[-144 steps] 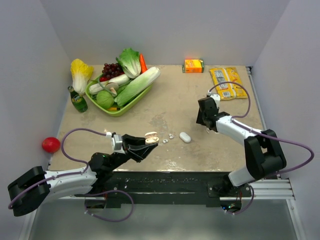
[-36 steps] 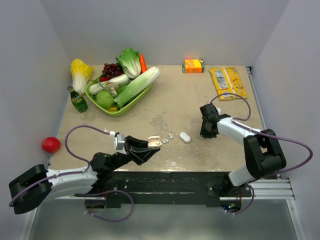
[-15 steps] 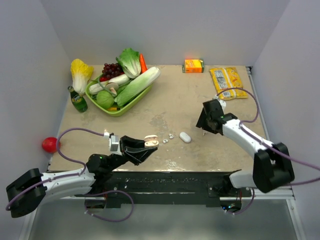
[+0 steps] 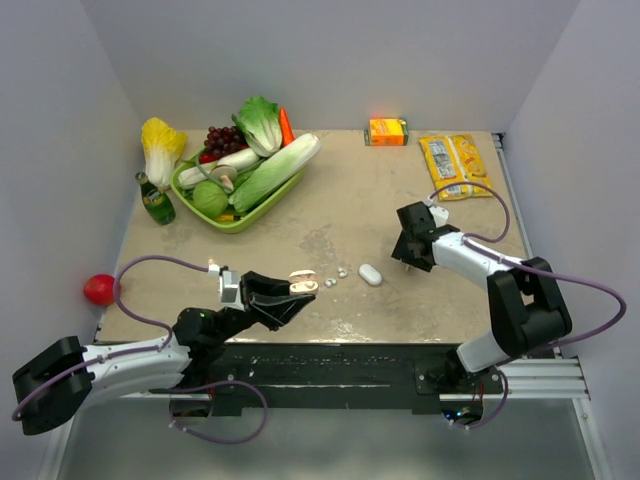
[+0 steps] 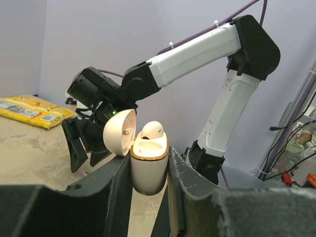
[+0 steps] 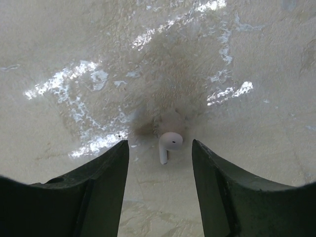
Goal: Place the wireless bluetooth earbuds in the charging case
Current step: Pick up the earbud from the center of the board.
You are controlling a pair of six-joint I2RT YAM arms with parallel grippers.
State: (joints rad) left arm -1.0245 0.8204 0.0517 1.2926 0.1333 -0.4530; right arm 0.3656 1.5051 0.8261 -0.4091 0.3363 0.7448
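My left gripper (image 4: 296,290) is shut on the charging case (image 4: 304,282) and holds it above the table's near edge. In the left wrist view the case (image 5: 147,168) stands upright between my fingers (image 5: 117,190), with its lid (image 5: 120,132) open. One white earbud (image 5: 152,130) sits in the case's far slot. The near slot looks empty. My right gripper (image 4: 404,258) points down at the table, right of centre. In the right wrist view it (image 6: 159,146) is open and straddles the second earbud (image 6: 170,142), which lies on the table untouched. In the top view the gripper hides most of this earbud.
A white oval pebble-like object (image 4: 371,274) and small clear bits (image 4: 343,271) lie between the grippers. A green tray (image 4: 228,222) of vegetables and a green bottle (image 4: 155,200) stand at the back left. An orange carton (image 4: 388,131) and a yellow packet (image 4: 455,165) lie at the back right. A red ball (image 4: 101,289) sits left of the table.
My left gripper drew back slightly to the left with the case, then held still. My right gripper shifted a little toward the near edge over the same patch of table.
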